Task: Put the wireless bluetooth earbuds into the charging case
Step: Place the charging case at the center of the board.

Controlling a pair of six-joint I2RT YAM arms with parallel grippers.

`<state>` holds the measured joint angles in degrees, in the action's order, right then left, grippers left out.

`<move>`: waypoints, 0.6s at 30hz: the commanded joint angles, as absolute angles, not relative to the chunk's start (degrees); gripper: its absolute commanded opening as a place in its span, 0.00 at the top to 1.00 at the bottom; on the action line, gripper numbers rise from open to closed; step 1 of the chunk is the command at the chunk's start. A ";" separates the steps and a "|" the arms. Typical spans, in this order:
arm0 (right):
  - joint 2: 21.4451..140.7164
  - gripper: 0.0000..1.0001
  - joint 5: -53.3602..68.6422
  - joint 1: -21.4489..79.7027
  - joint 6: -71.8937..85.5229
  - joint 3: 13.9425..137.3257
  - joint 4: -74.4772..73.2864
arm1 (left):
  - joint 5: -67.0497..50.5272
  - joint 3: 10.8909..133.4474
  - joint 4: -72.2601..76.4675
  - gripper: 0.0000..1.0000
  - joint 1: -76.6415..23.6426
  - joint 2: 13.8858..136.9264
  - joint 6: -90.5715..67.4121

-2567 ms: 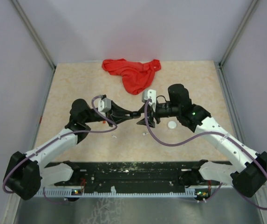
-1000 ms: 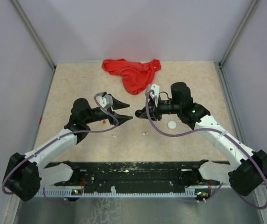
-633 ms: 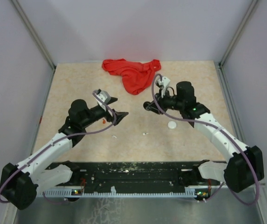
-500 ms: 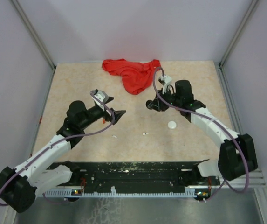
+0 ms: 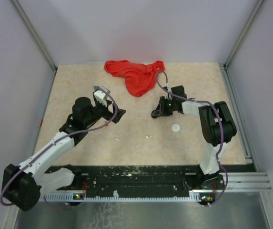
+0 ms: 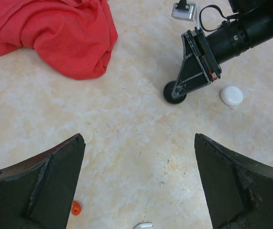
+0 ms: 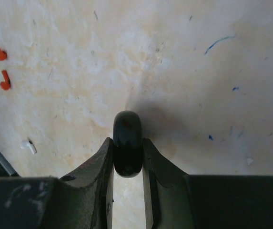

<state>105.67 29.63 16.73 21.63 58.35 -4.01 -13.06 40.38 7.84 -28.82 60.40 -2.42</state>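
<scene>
A black round charging case (image 7: 127, 138) is pinched edge-on between the fingers of my right gripper (image 7: 127, 143), low over the table; the left wrist view shows the same black case (image 6: 174, 92). My left gripper (image 6: 139, 138) is wide open with only bare table between its fingers, and sits left of the right gripper (image 5: 155, 113) with a gap between them. Two red earbuds (image 7: 1, 53) lie on the table, one of them beside my left finger (image 6: 75, 208). A white earbud (image 7: 30, 146) lies nearby, and the white earbud (image 6: 144, 225) shows at the lower edge.
A white round case (image 5: 176, 127) lies closed on the table just right of the black case. A crumpled red cloth (image 5: 136, 76) lies at the back centre. Small white pieces (image 5: 116, 140) rest near the front. Grey walls close in both sides.
My left gripper has opened wide and pulled back to the left. My right gripper, now gripping the black case, has shifted right and back while its arm folded in.
</scene>
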 commanded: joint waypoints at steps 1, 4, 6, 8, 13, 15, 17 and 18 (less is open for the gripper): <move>107.51 0.88 28.66 15.31 24.86 62.96 -2.79 | -14.88 42.56 6.09 0.00 -28.24 58.96 -4.39; 107.47 0.77 27.79 14.72 25.03 62.93 -4.08 | -16.45 43.36 4.82 0.00 -28.13 57.66 -4.18; 106.92 0.68 26.50 14.47 24.52 62.86 -5.42 | -17.93 44.01 4.18 0.00 -28.08 56.55 -4.39; 105.97 0.61 25.27 14.29 23.77 62.39 -6.47 | -19.66 44.20 4.09 0.00 -27.97 55.35 -4.99; 101.07 0.47 21.70 14.15 21.19 60.69 -9.40 | -21.31 45.92 1.29 0.00 -27.84 53.94 -5.41; 98.25 0.45 20.26 14.13 20.39 59.63 -10.59 | -21.64 47.64 -1.43 0.00 -27.82 53.78 -5.32; 94.36 0.44 19.53 14.14 20.11 57.91 -11.41 | -21.20 47.92 -3.63 0.00 -27.83 52.81 -6.22; 91.96 0.43 19.22 14.15 19.98 57.12 -12.01 | -21.05 47.41 -4.22 0.00 -27.85 52.05 -6.74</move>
<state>101.43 22.28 14.44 22.02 59.11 -9.63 -19.99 45.80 0.78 -28.12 54.37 -4.97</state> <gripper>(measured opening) 0.560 0.997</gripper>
